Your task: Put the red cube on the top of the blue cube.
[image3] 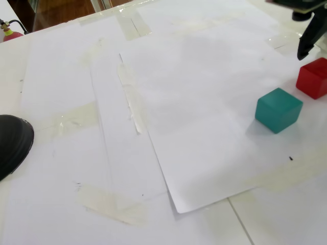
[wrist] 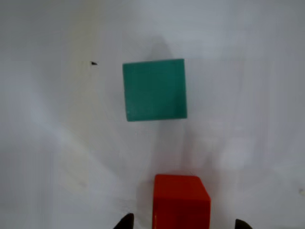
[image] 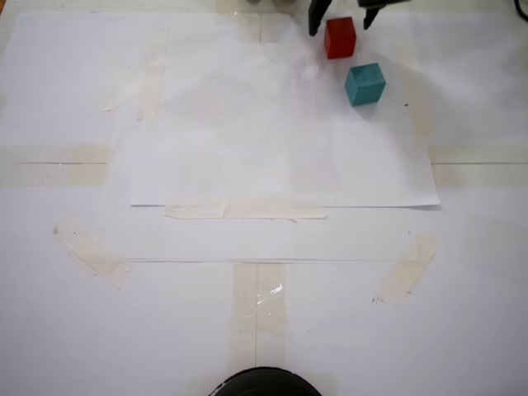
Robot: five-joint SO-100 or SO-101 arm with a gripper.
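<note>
Between spread pincer (image: 340,25) tips: plain red cube (image: 339,38); blue cube (image: 365,84) near, unlabelled.

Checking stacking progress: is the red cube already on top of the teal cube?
No, the red cube sits on the paper beside the teal cube.

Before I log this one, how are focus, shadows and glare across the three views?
Wrist view: soft and washed out, red cube cropped at the bottom, teal cube casting a faint shadow. A fixed view: sharp, even light, small glint on tape. A fixed view: clear, claw cut by the frame edge.
</note>
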